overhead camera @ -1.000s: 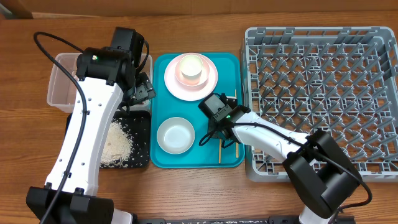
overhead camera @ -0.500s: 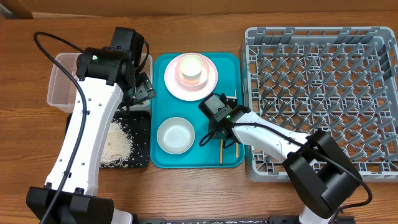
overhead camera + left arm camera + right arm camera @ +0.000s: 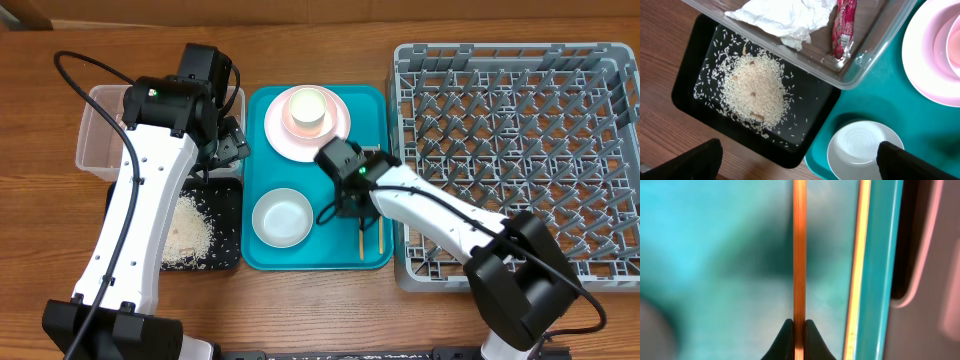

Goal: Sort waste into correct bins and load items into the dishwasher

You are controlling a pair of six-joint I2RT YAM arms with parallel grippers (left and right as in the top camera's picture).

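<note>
Where the right gripper (image 3: 799, 326) pinches, 1 chopstick (image 3: 799, 250) sits centred.

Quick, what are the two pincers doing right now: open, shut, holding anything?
Left pincer: open, holding nothing.
Right pincer: shut on one chopstick.

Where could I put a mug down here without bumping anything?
The rack is bare throughout. On the teal tray, a strip lies free between plate and bowl. Its right edge is crowded: the right gripper pinches a chopstick there. Rice covers the black tray.
</note>
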